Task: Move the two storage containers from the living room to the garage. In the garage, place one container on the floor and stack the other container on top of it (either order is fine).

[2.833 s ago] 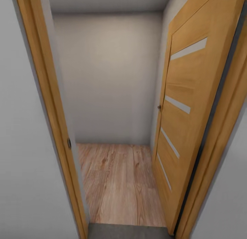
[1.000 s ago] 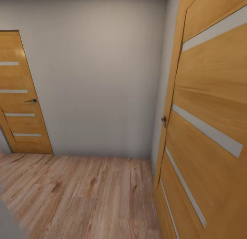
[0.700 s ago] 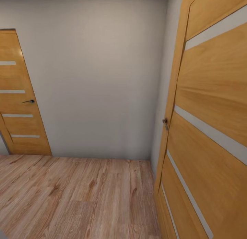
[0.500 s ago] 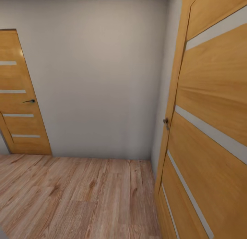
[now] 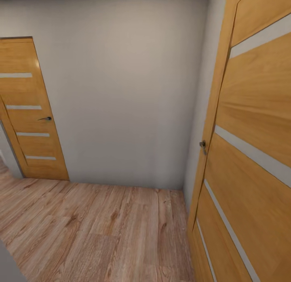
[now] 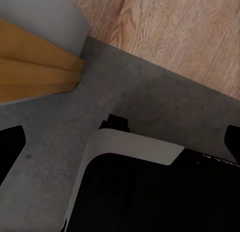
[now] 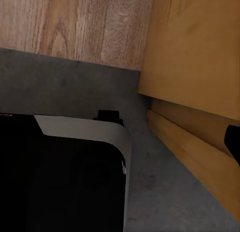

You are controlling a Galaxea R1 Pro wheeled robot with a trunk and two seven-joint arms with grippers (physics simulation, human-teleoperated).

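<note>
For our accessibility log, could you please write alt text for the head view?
A grey-white wall faces the camera across a light wood plank floor. An open wooden door with pale stripes and a small handle stands close at the right; a closed matching door stands at the far left.

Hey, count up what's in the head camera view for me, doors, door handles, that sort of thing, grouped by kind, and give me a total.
Wooden doors: 2, a closed door on the far wall and an open door close at the right.
Door handles: 2, a far handle and a near handle.
Total: 4.
</note>
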